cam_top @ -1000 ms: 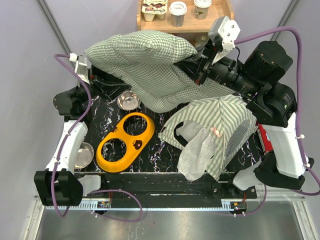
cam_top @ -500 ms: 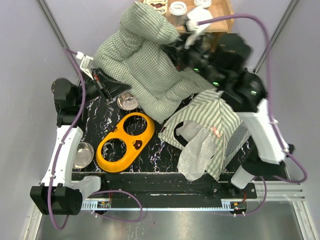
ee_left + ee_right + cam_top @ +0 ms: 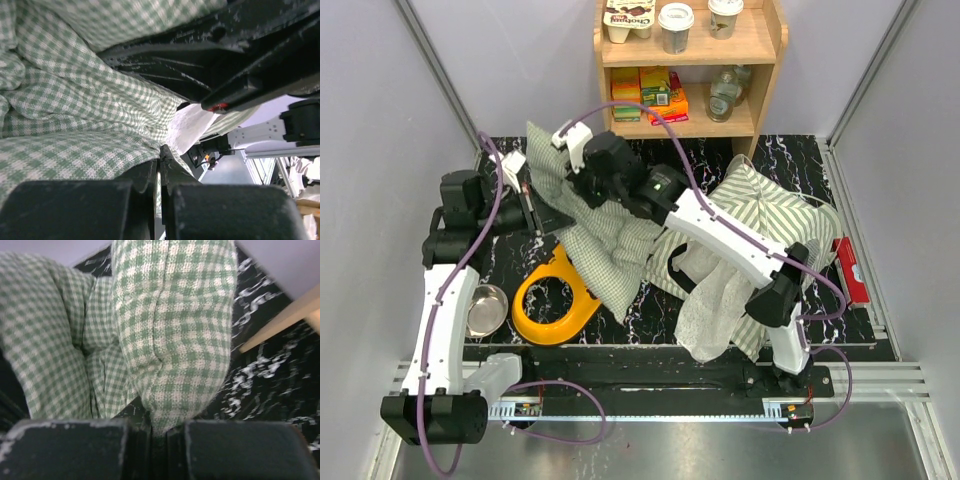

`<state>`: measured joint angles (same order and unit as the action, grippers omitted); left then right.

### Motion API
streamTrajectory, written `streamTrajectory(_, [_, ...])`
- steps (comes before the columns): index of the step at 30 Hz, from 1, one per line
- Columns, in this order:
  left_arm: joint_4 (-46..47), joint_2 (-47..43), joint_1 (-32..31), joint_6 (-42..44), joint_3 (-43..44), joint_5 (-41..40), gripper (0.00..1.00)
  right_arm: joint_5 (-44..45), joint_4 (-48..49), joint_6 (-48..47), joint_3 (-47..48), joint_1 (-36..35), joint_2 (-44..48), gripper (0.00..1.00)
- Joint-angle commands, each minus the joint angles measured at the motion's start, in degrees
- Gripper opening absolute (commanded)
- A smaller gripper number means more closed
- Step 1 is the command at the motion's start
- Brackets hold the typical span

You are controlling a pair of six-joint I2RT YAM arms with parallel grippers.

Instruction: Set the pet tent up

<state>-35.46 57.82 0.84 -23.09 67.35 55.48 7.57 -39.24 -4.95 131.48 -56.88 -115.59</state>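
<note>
you are holding the checked cushion (image 3: 608, 250) with both arms, left gripper (image 3: 160, 167) and right gripper (image 3: 159, 429) each clamped on a fold; the pet tent (image 3: 775, 225) is lying collapsed at right, so you should be setting the cushion down clear of it, arms moving together

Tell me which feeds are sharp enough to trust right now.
Top external: evenly lit and sharp, but slight motion smear on the right gripper and the checked cushion's upper part. Left wrist: cloth in focus, left tool dark and soft, background at right overbright. Right wrist: cushion weave fairly sharp, right tool and the table blurred.
</note>
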Motion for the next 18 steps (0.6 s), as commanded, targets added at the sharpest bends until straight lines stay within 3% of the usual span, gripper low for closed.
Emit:
streamTrajectory(1, [0.04,-0.78,1.53,4.27,-3.27,-3.0,0.0,-14.68,10.91,8.46,-12.61,-1.57,5.01,0.01])
streamTrajectory(3, [1.7,-0.69,1.71,4.46,-6.95,-4.5,0.0,-18.88,18.2,9.69,-20.87,-1.56,7.74,0.05])
streamTrajectory(11, [7.6,0.36,2.32,7.53,-18.04,-11.35,0.0,-32.79,31.75,18.73,-38.38,0.63,8.63,0.19])
streamTrajectory(14, [9.44,1.5,2.32,7.54,-20.58,-12.16,0.0,-35.08,35.19,20.51,-41.04,0.98,7.23,0.23])
streamTrajectory(18, [12.69,1.85,2.32,6.04,-22.44,-11.1,0.0,-39.2,37.74,20.86,-42.79,0.98,5.9,0.4])
